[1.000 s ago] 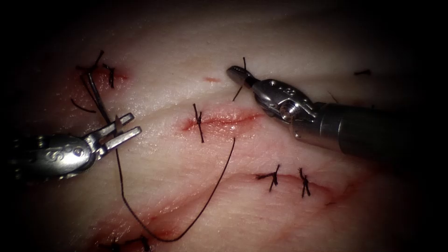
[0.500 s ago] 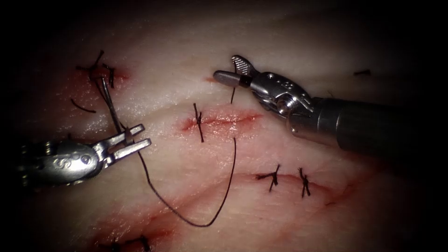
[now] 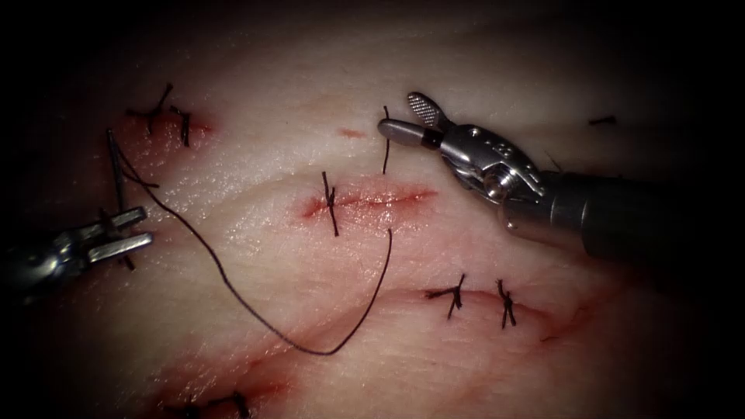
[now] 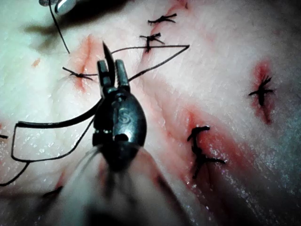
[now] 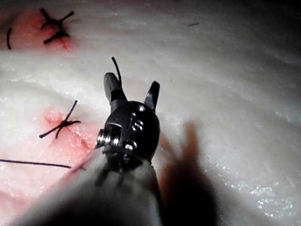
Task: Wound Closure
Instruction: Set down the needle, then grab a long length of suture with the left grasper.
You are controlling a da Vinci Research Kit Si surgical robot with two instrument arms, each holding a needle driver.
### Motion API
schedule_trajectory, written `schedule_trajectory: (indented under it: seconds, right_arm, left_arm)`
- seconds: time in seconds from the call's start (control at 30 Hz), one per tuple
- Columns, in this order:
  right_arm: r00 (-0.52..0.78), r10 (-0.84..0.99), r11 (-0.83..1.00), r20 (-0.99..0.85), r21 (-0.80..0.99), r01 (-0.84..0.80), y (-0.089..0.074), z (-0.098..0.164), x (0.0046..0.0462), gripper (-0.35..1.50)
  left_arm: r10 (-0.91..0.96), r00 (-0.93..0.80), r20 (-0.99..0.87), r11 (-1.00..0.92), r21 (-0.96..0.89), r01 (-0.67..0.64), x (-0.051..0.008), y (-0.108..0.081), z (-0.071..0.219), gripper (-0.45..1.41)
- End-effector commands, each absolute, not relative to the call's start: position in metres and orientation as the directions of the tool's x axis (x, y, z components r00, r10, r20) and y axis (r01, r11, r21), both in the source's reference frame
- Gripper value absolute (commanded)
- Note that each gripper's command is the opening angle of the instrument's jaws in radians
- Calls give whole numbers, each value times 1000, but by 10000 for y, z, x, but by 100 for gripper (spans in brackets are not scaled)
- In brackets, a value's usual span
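Starting at the left edge of the endoscope view, we find the left tool [image 3: 146,225] with its jaws pressed together on the needle [image 3: 114,167]. The left wrist view shows the same tool [image 4: 111,66] pinching the needle [image 4: 106,52] close to its pointed end, the tip standing just past the jaws. The needle is free of the tissue [image 3: 272,101], well to the left of the cut [image 3: 380,199].

From the needle the thread [image 3: 233,291] sweeps down across the lower middle of the frame in a wide slack loop, then climbs and enters the tissue just below the cut.

Upper right of centre, the right tool [image 3: 400,113] has its jaws spread and holds nothing – we see the same in the right wrist view [image 5: 132,82]. A short thread end [image 3: 386,143] stands up just beside its lower jaw.

The cut carries one stitch [image 3: 331,203] near its left end, with red fluid [image 3: 310,208] around it.
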State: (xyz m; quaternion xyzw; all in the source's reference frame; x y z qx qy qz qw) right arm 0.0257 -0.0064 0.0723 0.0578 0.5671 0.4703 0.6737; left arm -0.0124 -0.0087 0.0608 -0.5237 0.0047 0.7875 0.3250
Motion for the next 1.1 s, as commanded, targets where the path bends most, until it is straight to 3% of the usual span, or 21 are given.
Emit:
schedule_trajectory:
  seconds: [0.03,0.1,0.43,0.47,0.6,0.8,0.93,1.1]
  right_arm:
    - [-81,693,560,-716,606,-565,-61,722,261,138]
    - [-77,690,565,-719,603,-563,-64,720,260,137]
    - [-68,680,582,-730,594,-556,-76,710,261,133]
    - [-70,678,583,-732,593,-555,-78,710,262,133]
    - [-56,682,589,-729,593,-549,-83,710,263,132]
    - [-39,689,594,-724,595,-542,-88,708,263,130]
    - [-34,692,597,-721,597,-536,-91,705,262,130]
    - [-30,687,603,-726,593,-534,-95,704,262,128]
  left_arm:
    - [531,-261,-806,-767,-325,-553,-125,-87,619,128]
    - [600,-300,-742,-709,-319,-630,-116,-88,632,140]
    - [618,-389,-683,-707,-267,-655,-114,-81,631,140]
    - [603,-408,-686,-719,-246,-650,-116,-78,627,130]
    - [497,-499,-710,-816,-187,-547,-126,-71,635,113]
    - [389,-690,-610,-903,-103,-418,-127,-70,668,106]
    - [355,-765,-537,-927,-96,-363,-124,-76,697,121]
    - [328,-810,-486,-941,-90,-327,-117,-76,738,120]
